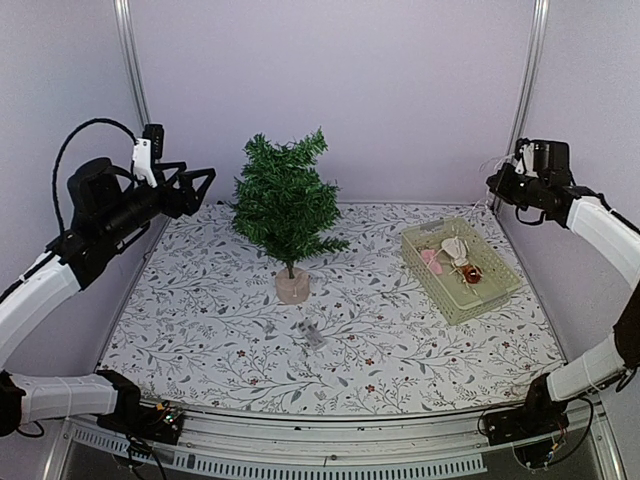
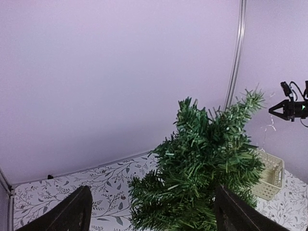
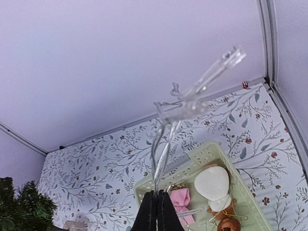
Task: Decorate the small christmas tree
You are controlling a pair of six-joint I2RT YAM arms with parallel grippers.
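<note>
The small christmas tree (image 1: 285, 205) stands mid-table on its pale round base (image 1: 292, 287); it fills the lower right of the left wrist view (image 2: 202, 178). My left gripper (image 1: 195, 190) is open and empty, raised just left of the tree's upper branches, its dark fingers (image 2: 72, 214) wide apart. My right gripper (image 1: 497, 185) is raised at the far right, above the basket's back end. It is shut on the silvery thread of a clear plastic ornament (image 3: 199, 96), which stands out beyond the fingertips (image 3: 157, 202).
A pale green basket (image 1: 415, 262) sits right of the tree and holds a pink ornament (image 3: 180, 199), a white one (image 3: 211, 183) and a brown one (image 3: 228, 224). A small clear piece (image 1: 312, 333) lies on the floral cloth in front of the tree. Purple walls and metal posts enclose the table.
</note>
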